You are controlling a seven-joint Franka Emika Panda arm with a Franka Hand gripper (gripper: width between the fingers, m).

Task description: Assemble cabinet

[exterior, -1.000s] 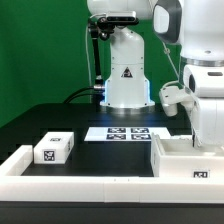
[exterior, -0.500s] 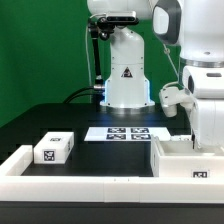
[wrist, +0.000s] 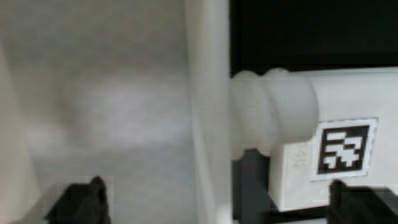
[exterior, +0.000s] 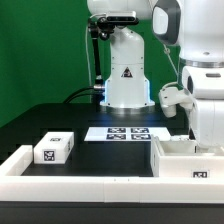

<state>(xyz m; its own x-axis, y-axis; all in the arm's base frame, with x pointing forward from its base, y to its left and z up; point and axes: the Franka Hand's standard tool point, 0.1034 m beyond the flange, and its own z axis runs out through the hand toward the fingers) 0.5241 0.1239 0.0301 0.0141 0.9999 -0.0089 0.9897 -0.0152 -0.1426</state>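
1. Count: one arm (exterior: 205,95), one gripper (wrist: 166,200), one cabinet (exterior: 180,160), one block (exterior: 52,149), one marker board (exterior: 128,133) and one rail (exterior: 90,187), all on a black table (exterior: 70,118).
2. Cabinet: on the exterior view's right of the marker board and nearer the camera, just beside the board. One tag shows on its front face.
3. Block: on the exterior view's left of the marker board, apart from it. It lies flat with one tag on top.
4. Rail: in front of the marker board, along the near table edge.
5. Arm: comes down over the cabinet, to the board's right.
6. Gripper, wrist view: two dark fingertips (wrist: 80,200) stand apart with white cabinet plastic between them. They do not pinch it. One tagged white part lies beside one fingertip.
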